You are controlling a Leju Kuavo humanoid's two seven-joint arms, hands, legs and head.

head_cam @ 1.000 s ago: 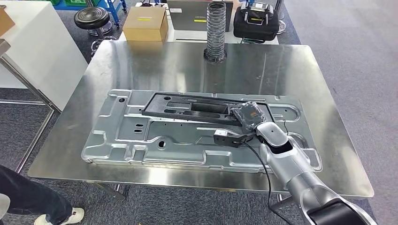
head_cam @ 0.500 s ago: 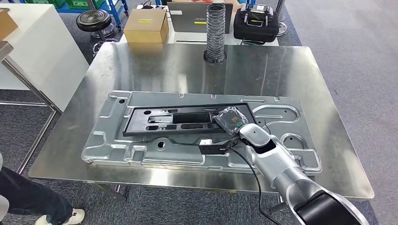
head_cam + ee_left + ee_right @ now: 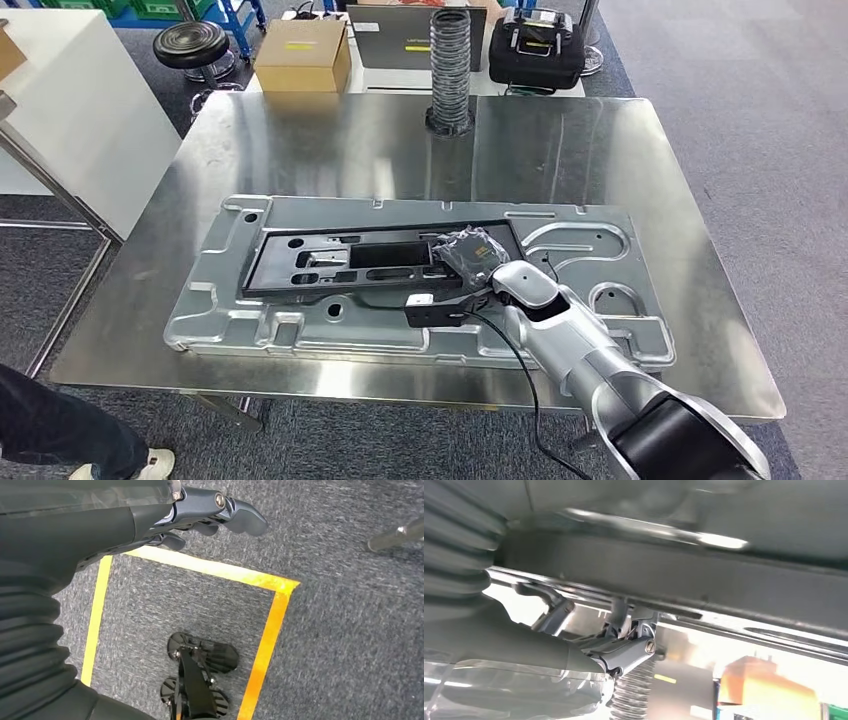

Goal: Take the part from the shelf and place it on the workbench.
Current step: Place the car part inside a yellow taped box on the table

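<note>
Although the steel bench [image 3: 330, 150] takes up most of the head view, the work is at the centre of the frame, where a big grey stamped metal panel [image 3: 300, 315] lies flat on it. On that panel rests the black frame part [image 3: 330, 262], a long flat piece with cut-outs, reaching from centre left toward the middle. Its right end sits under the right robot hand [image 3: 472, 255], which is wrapped in a clear cover and closed around that end; the right wrist view, close and blurred, shows fingers [image 3: 621, 625] curled against the dark edge of the part. So the carrying looks done: the part is already off the shelf and down at the bench, lying along the panel. What seems left is to settle it and let go, then draw the arm clear. Whether the part lies fully flat I cannot tell. The left robot hand [image 3: 200, 515] hangs over grey carpet with yellow tape lines, holding nothing, fingers loosely bent. At the top of the head view stand a ribbed hose [image 3: 450, 70], a cardboard box [image 3: 302, 55] and a black case [image 3: 535, 45].
</note>
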